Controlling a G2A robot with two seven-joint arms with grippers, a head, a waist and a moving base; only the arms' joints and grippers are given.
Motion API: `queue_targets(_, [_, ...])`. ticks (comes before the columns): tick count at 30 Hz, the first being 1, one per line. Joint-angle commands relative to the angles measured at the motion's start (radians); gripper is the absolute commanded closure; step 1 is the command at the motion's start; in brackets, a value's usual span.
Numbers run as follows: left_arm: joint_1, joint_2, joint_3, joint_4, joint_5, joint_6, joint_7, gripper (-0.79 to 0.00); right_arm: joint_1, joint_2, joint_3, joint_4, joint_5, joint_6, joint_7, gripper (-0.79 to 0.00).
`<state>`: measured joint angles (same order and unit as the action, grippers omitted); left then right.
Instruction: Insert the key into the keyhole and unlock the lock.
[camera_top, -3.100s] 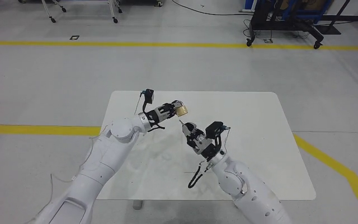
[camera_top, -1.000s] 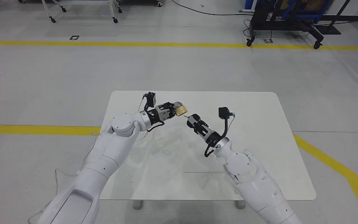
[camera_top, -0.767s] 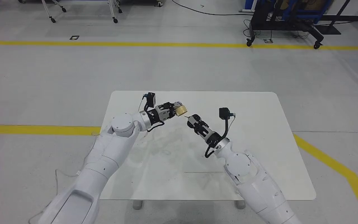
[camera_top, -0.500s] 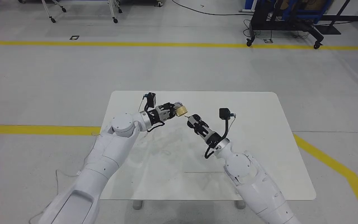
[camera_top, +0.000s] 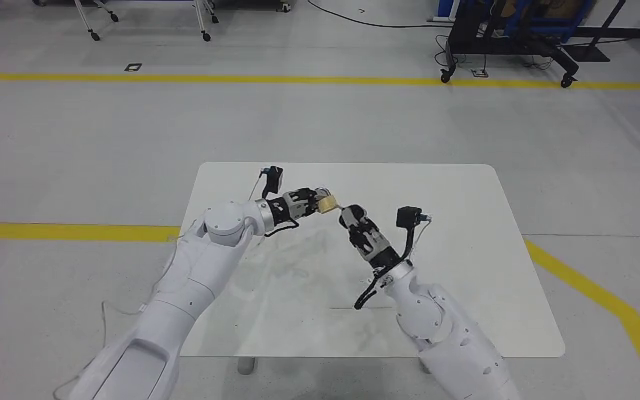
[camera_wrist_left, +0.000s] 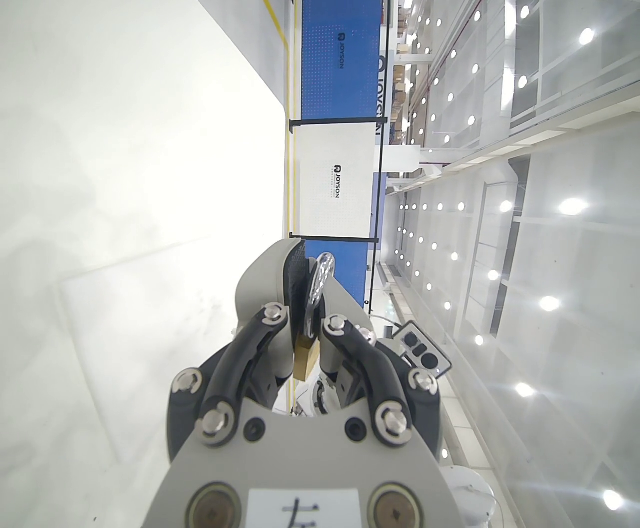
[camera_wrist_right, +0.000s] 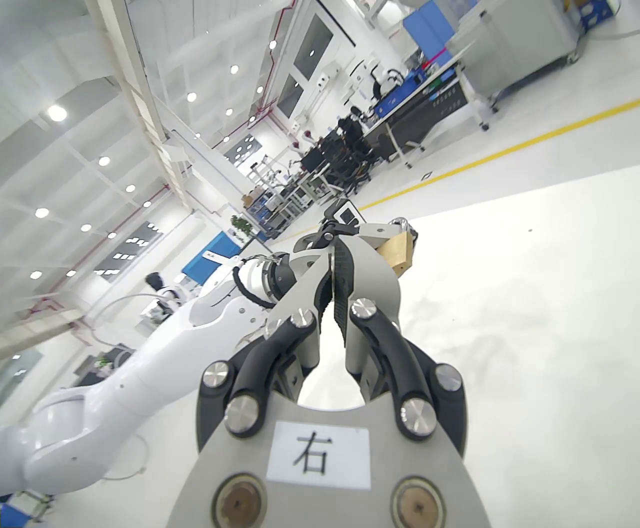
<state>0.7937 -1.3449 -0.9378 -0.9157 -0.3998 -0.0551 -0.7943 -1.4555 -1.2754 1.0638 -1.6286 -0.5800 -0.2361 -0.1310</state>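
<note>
While the left gripper (camera_wrist_left: 311, 287) stays clenched on the lock (camera_wrist_left: 306, 357), pinching the steel shackle so the brass body is held above the table (camera_top: 470, 200), the right gripper (camera_top: 351, 214) has swung round over the last few seconds. Its wrist has rolled, and its tip, which sat lower and short of the lock, now points at the brass body from just beside it. The lock has also drifted a little toward the right arm. The right gripper's fingers (camera_wrist_right: 372, 270) are pressed tight together. I cannot make out the key between them, so I only judge that it is pinched there behind the pads. In the right wrist view the lock sits just past the fingertips, slightly off to one side rather than in line. The approach looks nearly done but insertion not yet begun: I see no contact between tip and lock, and cannot tell which way the keyhole faces. Fine alignment seems next, then a straight push and a turn.
</note>
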Motion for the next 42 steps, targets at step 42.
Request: queue_targets(42, [-0.001,-0.016,-0.043,0.035,-0.043,-0.015,-0.033,0.0,0.057,-0.053,-0.059,0.081,-0.158,0.128,0.091,0.0])
